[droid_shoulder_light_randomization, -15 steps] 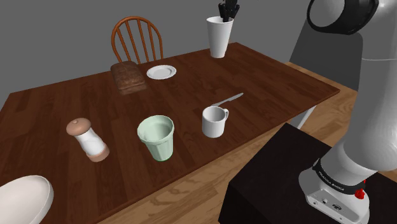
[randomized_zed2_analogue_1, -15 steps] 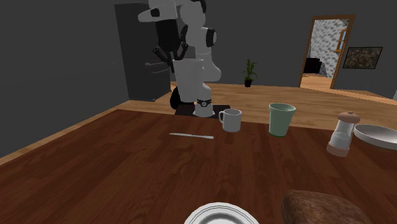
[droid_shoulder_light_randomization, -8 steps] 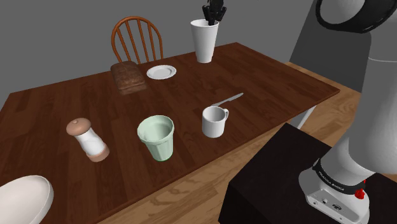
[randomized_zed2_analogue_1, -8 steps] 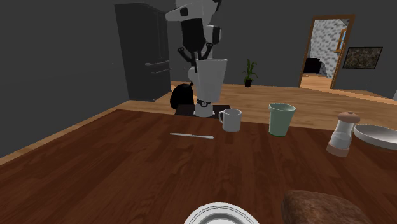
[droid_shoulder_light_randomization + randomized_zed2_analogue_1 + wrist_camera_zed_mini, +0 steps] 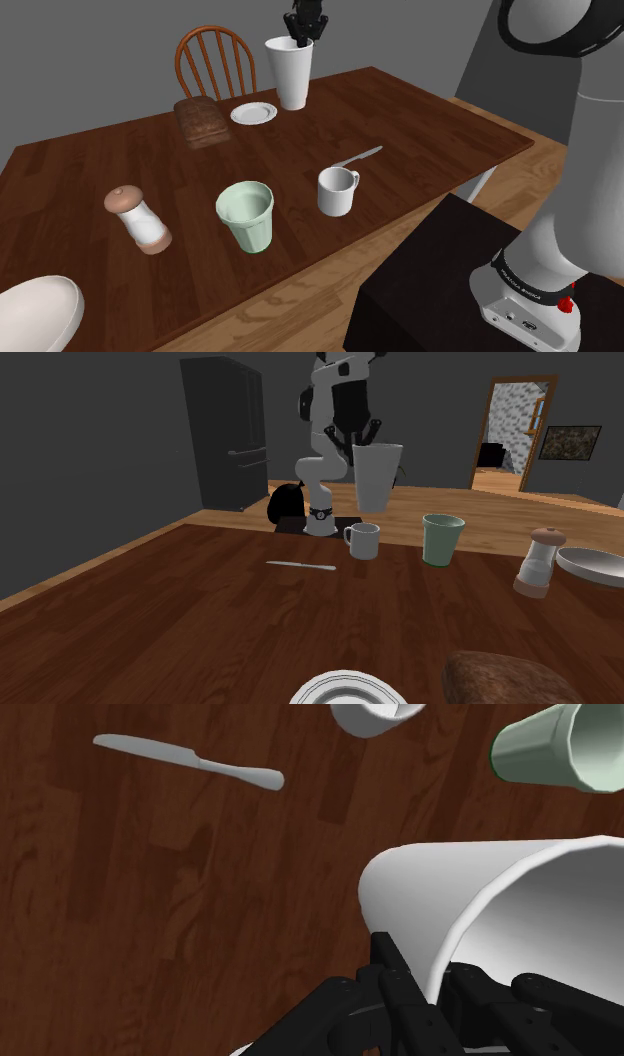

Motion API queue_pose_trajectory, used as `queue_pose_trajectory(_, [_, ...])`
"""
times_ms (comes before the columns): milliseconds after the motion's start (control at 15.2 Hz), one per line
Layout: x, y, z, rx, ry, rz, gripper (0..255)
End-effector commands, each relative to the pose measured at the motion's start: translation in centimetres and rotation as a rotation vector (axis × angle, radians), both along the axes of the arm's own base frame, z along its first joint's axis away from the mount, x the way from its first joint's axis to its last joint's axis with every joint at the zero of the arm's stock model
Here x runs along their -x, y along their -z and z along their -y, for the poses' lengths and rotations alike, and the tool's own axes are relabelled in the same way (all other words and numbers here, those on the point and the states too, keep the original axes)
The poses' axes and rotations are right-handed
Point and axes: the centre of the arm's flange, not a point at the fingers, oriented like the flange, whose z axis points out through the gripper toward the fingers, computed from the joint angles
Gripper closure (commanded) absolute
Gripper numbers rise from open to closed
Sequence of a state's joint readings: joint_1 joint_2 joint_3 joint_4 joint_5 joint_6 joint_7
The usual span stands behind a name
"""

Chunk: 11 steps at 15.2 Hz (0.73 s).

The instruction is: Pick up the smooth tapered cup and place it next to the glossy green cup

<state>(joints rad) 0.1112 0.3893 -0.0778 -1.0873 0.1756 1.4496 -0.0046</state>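
Tapered white cup [image 5: 289, 75] hangs above the table [image 5: 420, 130], well apart from the green cup [image 5: 247, 215]. Your claw [image 5: 303, 32] pinches its rim, one finger inside the wall and one outside. Judge it rigid, light and slick, so move it gently.

Open tabletop [image 5: 420, 130] separates the green cup [image 5: 246, 216] from mug [image 5: 337, 191] and shaker [image 5: 138, 220].

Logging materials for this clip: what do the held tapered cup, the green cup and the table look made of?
Tapered cup: plain white, smooth, matte; material open, perhaps ceramic or plastic. Green cup: pale green, faceted sides with soft sheen, likely glazed ceramic or plastic. Table: dark wood, grain showing, slight polish.
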Motion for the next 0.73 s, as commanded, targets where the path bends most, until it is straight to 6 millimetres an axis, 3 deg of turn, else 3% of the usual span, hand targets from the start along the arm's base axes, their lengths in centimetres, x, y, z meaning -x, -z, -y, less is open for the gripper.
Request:
queue_pose_trajectory(0, [0.0, -0.1, -2.9, 0.0, 0.001, 0.001, 255])
queue_pose_trajectory(660, [-0.5, -0.1, -16.5, 0.0, 0.001, 0.001, 255])
